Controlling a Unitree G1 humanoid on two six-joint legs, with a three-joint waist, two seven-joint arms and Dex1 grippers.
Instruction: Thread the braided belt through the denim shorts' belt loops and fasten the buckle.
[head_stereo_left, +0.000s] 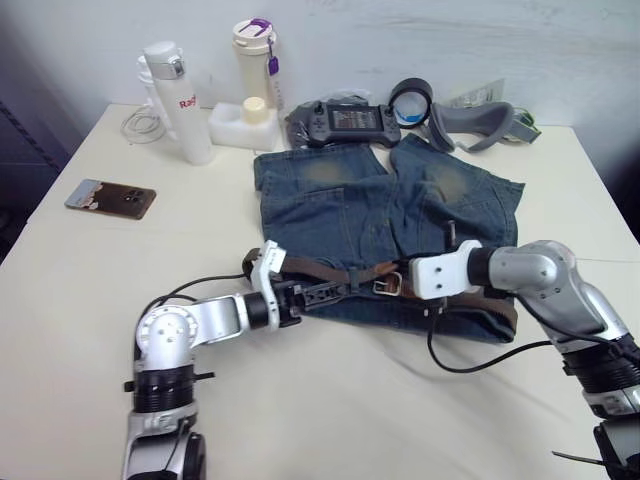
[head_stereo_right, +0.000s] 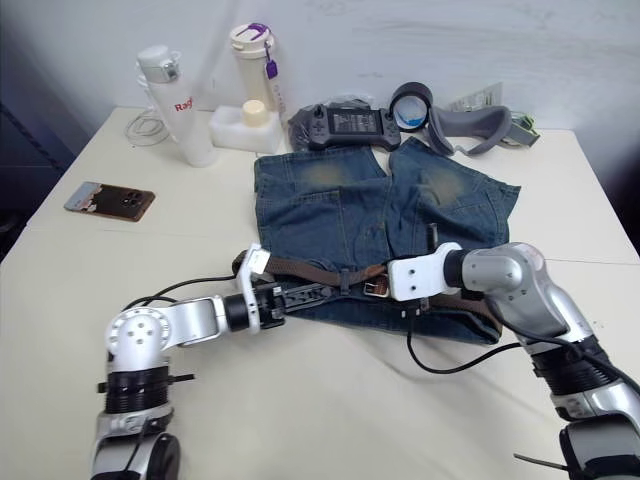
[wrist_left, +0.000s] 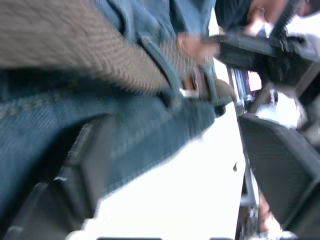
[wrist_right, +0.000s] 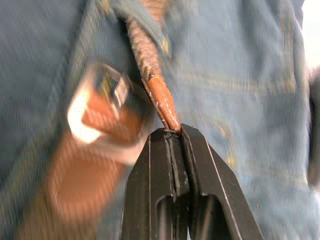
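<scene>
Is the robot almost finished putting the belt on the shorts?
Nearly. Done: the dark brown braided belt already lies along the waistband of the blue denim shorts, under a belt loop. In hand: the right gripper pinches the belt's tan tip beside the silver buckle; the left gripper holds nothing. Left: fastening the buckle.

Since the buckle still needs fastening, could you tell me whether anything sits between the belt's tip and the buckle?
Nothing visible does. The right gripper pinches the belt's tan tip, with the silver buckle right beside it on the denim shorts.
</scene>
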